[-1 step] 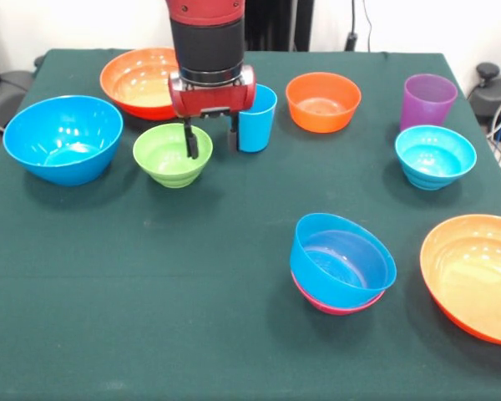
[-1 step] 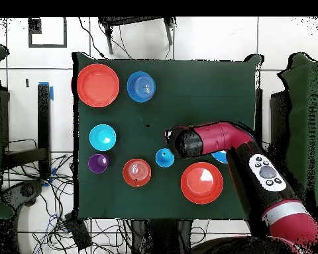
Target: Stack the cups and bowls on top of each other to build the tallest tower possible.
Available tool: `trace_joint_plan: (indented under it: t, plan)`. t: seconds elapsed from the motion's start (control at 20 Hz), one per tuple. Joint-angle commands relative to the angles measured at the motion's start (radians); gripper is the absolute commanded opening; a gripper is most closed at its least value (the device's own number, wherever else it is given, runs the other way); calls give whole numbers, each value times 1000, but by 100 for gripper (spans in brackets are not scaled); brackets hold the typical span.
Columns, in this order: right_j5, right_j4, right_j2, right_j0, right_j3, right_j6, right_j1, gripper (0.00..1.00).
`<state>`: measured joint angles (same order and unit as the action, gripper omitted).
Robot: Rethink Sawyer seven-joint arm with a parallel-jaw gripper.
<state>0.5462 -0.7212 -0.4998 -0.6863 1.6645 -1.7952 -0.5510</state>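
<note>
Red robot gripper (image 1: pixel 210 138), fingers spread open and empty, straddles the green bowl's (image 1: pixel 169 158) rim beside a blue cup (image 1: pixel 256 119), apparently positioned to grasp it for stacking.

On the dark green table (image 2: pixel 188 79), a large orange-red bowl (image 2: pixel 98 85) sits at the far left, with a blue bowl (image 2: pixel 141 86) just to its right. Nearer, on the left, a cyan bowl (image 2: pixel 103 137) lies beyond a purple cup (image 2: pixel 98 163). To the cup's right is a smaller orange bowl (image 2: pixel 136 172), then a light blue cup (image 2: pixel 164 158). A second large orange-red bowl (image 2: pixel 201 182) lies near the table's near edge. The red and black arm (image 2: pixel 218 140) reaches in from the right above it, its black end close beside the light blue cup. A sliver of another blue bowl (image 2: pixel 219 157) shows under the arm.
</note>
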Motion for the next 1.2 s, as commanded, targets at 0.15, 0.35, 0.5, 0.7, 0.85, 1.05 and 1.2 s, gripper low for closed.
trace_joint_plan:
  t: [0.15,0.35,0.5,0.7,0.85,1.05,1.2]
  plan:
    - [-11,-111,51,54,34,69,-40,100]
    - [-36,-158,90,111,-5,29,-27,100]
    - [-43,-167,100,128,-23,16,-16,100]
    - [-30,-155,95,129,-33,28,-17,100]
    - [-17,-151,96,135,-38,30,-16,100]
    - [1,-145,85,134,-69,51,3,100]
    - [9,-142,75,130,-90,69,17,100]
